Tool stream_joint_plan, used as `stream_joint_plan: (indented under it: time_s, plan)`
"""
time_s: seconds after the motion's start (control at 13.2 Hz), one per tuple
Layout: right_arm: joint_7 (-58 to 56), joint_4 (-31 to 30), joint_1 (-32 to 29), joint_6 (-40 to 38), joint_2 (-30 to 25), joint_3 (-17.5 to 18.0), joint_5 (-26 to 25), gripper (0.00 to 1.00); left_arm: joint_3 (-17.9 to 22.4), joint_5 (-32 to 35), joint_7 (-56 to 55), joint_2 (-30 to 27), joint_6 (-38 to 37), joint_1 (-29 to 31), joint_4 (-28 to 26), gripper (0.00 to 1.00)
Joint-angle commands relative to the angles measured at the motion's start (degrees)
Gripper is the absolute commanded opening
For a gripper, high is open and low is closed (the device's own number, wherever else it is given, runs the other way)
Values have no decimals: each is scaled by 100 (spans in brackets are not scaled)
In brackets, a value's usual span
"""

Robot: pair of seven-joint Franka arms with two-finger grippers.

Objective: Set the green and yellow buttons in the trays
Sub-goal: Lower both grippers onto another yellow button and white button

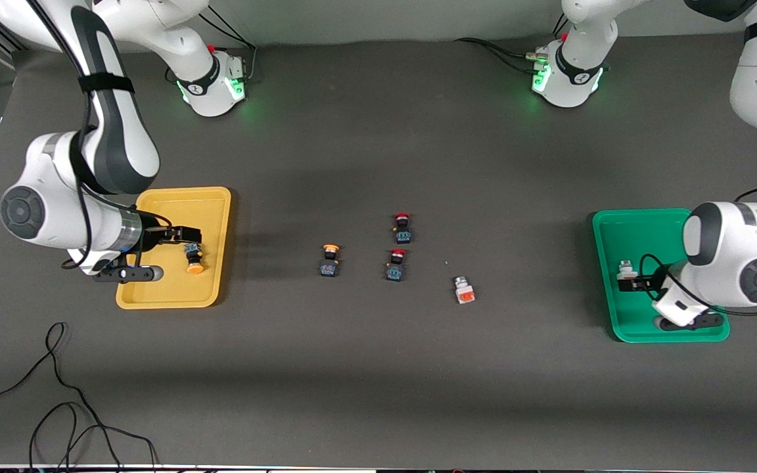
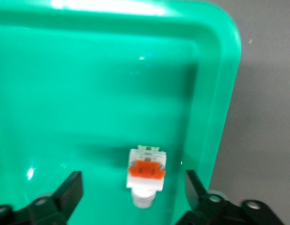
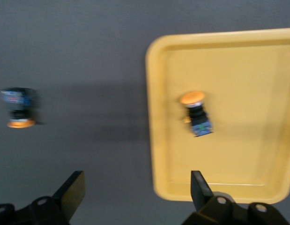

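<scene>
The yellow tray (image 1: 211, 203) holds one orange-capped button (image 1: 194, 258); the right gripper (image 1: 184, 244) hangs over it, fingers spread, holding nothing. On the bare table between the trays lie another orange-capped button (image 1: 330, 260), two red-capped buttons (image 1: 399, 246) and a white button (image 1: 464, 290). The green tray (image 1: 635, 223) holds a second white button (image 2: 145, 174) under the left gripper (image 2: 133, 193), which is open too.

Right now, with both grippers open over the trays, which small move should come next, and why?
Probably lift the right gripper off the yellow tray toward the orange-capped button on the table. Its first button already lies released in that tray; the left gripper has dropped a white button in the green tray.
</scene>
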Motion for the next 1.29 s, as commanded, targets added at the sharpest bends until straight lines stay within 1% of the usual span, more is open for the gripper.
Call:
stream_joint_plan:
  time_s: [0.0,0.15,0.23,0.38,0.53,0.61,0.76,1.06,1.21]
  plan:
    - [956,578,522,-186,283,-21,373,100,-88,-50,6,-584,-1367,-81,764,100]
    - [1651,999,918,-134,651,-21,565,100,-272,-156,14,-637,-2117,-90,1582,100]
    - [1924,1262,1103,-116,888,-21,662,100,-404,-157,14,-646,-2233,-81,1785,100]
    - [2347,1790,1323,-90,1398,-21,803,100,-650,-157,6,-699,-2190,-90,1858,100]
    - [2498,1871,1525,216,1689,-21,1128,100,-966,-183,-108,-655,-2015,-116,1840,100]
    - [2507,1854,1639,383,1812,-21,1173,100,-1107,-296,-117,-611,-1884,-125,1814,100]
    - [2551,1836,1807,734,2111,-21,1182,100,-1161,-367,-632,-497,-1698,-588,1761,100]
    - [2560,1775,2088,1525,2744,-12,1278,100,-1170,-420,-2775,-312,-1470,-1721,1735,100]
    - [2534,1547,2097,1956,2885,-3,1279,100,-1170,-455,-3647,-286,-1347,-2240,1691,100]
